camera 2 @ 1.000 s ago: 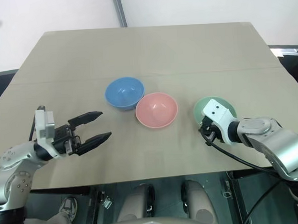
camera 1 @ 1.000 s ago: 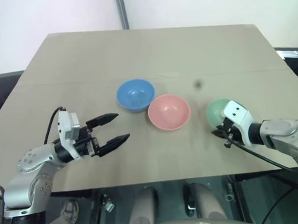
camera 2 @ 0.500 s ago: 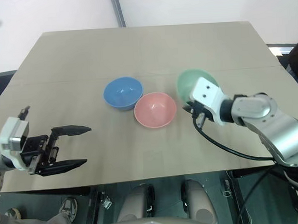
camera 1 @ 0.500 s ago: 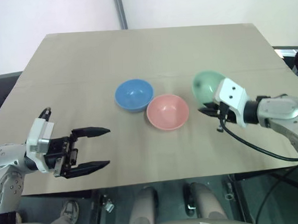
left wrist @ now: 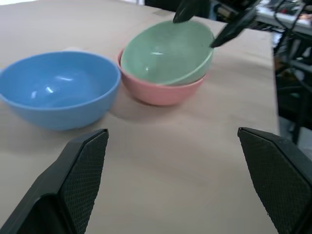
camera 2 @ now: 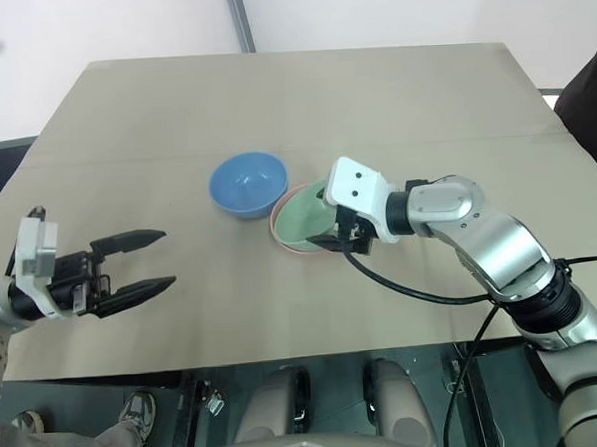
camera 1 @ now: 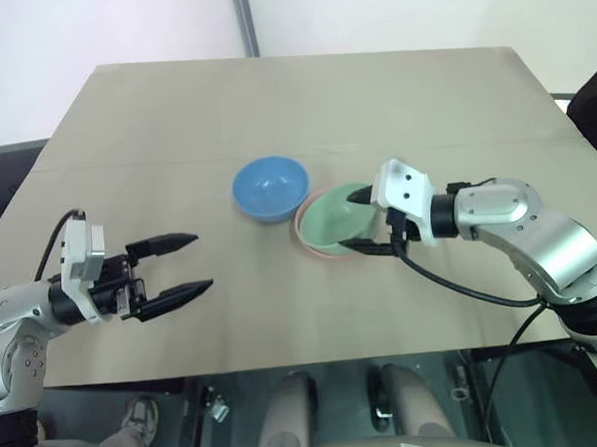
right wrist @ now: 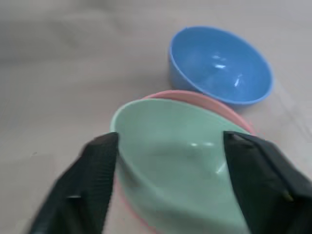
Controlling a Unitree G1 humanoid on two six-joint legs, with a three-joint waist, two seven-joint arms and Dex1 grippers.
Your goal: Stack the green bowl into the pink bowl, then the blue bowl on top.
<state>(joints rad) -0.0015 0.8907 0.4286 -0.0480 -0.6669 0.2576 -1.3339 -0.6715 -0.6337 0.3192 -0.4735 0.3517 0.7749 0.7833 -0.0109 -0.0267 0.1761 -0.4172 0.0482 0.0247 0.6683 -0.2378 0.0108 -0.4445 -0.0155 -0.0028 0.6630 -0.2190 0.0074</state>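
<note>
Left eye view: we have the desk [camera 1: 423,107] carrying all three bowls near its middle. The pink bowl [camera 1: 315,245] sits upright, with the green bowl [camera 1: 333,217] inside it, tilted, its rim riding higher on the side toward the right arm. The blue bowl [camera 1: 270,188] stands just beside them on the robot's left, rims close; we can't tell if they touch.

Handling, our read: thin smooth plastic, light, stiff, slippery. They should nest easily but skid if nudged. The only sensible hold is the rim, one finger inside, one outside. Not fragile.

Right tool [camera 1: 362,220]: fingers apart, straddling the green bowl's near rim. In the right wrist view the two black fingers [right wrist: 97,168] flank the bowl with gaps visible, so we judge it released, not clamped. Whether a fingertip brushes the rim we can't tell.

Left tool [camera 1: 180,262]: fingers wide apart, holding nothing, hovering over bare desk well apart from the bowls and pointing toward them.

We judge the green bowl is in but not seated flat; the blue bowl is not yet stacked.
</note>
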